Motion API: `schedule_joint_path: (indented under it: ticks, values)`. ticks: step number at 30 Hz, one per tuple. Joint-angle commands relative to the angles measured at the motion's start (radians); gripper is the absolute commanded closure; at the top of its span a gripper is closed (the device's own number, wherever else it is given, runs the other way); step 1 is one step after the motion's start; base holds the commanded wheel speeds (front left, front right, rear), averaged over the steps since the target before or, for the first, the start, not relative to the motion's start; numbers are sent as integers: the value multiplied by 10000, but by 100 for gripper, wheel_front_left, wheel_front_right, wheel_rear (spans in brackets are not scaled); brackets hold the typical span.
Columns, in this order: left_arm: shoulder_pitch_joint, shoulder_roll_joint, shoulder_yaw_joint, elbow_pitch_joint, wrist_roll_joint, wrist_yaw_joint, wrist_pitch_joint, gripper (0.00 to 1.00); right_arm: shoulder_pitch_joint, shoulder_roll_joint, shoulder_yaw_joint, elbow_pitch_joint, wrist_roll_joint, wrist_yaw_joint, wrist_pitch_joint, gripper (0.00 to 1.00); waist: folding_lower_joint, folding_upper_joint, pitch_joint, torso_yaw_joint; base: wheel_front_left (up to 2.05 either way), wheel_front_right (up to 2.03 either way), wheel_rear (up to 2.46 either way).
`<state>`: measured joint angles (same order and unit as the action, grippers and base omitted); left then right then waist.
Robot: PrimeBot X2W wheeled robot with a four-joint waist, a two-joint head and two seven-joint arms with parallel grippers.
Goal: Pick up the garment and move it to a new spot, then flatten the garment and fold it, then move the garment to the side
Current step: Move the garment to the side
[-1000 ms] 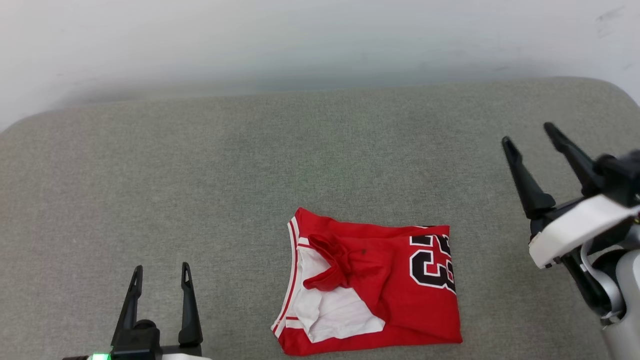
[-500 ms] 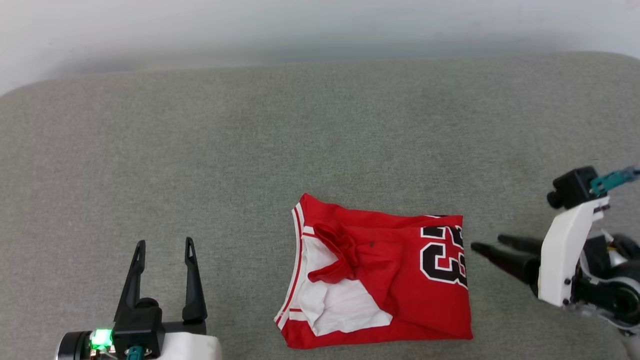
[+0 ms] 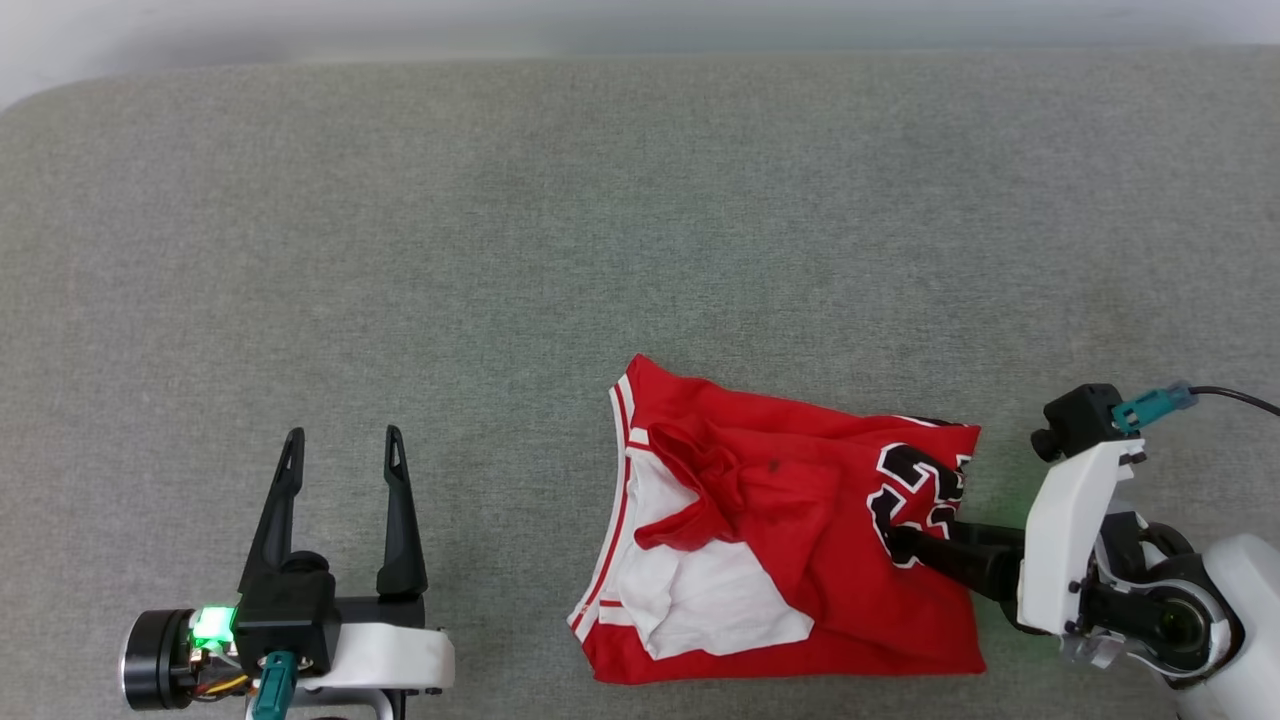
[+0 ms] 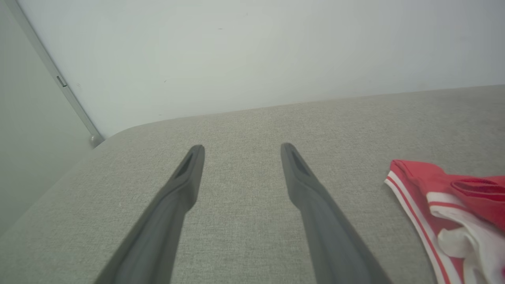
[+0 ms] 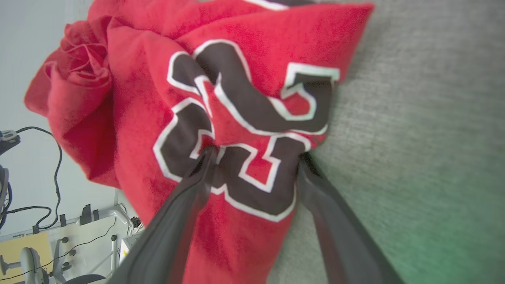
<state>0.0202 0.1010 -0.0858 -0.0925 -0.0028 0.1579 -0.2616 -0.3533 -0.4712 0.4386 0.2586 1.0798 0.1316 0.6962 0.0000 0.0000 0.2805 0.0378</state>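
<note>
Two dark-fingered grippers work over a grey upholstered surface (image 3: 500,250), where the garment (image 3: 800,560), a red jersey-style shirt, lies loosely doubled over at about 5 o'clock in the head view. A white sleeve (image 3: 720,600) shows at its 7 o'clock corner. The right gripper (image 5: 257,156) reaches in from the shirt's 3 o'clock edge, fingers spread wide and not yet pinching. One finger presses on the cloth and the other runs along the hem, with the black white-outlined number (image 5: 244,118) rucked up between them. The left gripper (image 3: 343,435) hangs at 7 o'clock with its fingers released and nothing between them, well apart from the shirt. The step in hand appears to be a grasp at that edge. The half-folded, rumpled heap would suit either a pick-up for carrying to a new spot or a last shift to the side. In either case, the next move calls for the right fingers to close firmly on the gathered fabric, catching every layer so that none slips free.
</note>
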Motion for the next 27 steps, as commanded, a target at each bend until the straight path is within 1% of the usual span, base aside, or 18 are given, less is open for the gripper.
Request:
schedule_joint_path:
  ticks: [1,3,8,9,10,11,13,20,24,27]
  values:
    - [-148,35,-18,10,55,-31,-47,0,118,288,422,407,67,-19,-8,0,0,0,128,123,0,0,0]
    - [-159,37,-15,21,55,-21,-47,0,113,370,535,538,119,-20,-55,0,0,0,154,142,0,0,0]
    - [-225,13,-31,50,34,35,-48,0,112,415,1296,937,118,-28,-151,0,0,0,225,229,0,0,0]
    - [-230,5,-33,51,27,47,-47,0,68,395,1387,918,73,-31,-327,11,0,0,233,234,0,0,0]
    - [-234,-3,-40,62,19,61,-47,0,9,368,1462,939,67,-31,-478,71,0,0,227,238,0,0,0]
    - [-232,-17,-39,72,8,76,-48,0,-26,341,1564,956,124,-31,-548,100,0,0,209,247,0,0,0]
    - [-216,-35,-48,105,-15,79,-47,0,-150,238,1707,851,133,-20,-799,100,0,0,154,261,0,0,0]
    - [50,-79,3,118,-69,91,-48,0,-1044,-455,1977,275,132,-13,-1633,100,0,0,-305,213,0,0,0]
    - [287,-99,81,75,-61,122,-47,0,-1502,-982,2405,-250,-103,-11,-1884,100,0,0,-644,-34,0,0,0]
    - [482,-110,177,59,-76,171,-47,0,-1898,-1462,2727,-764,-331,-11,-1963,100,0,0,-842,-369,0,0,0]
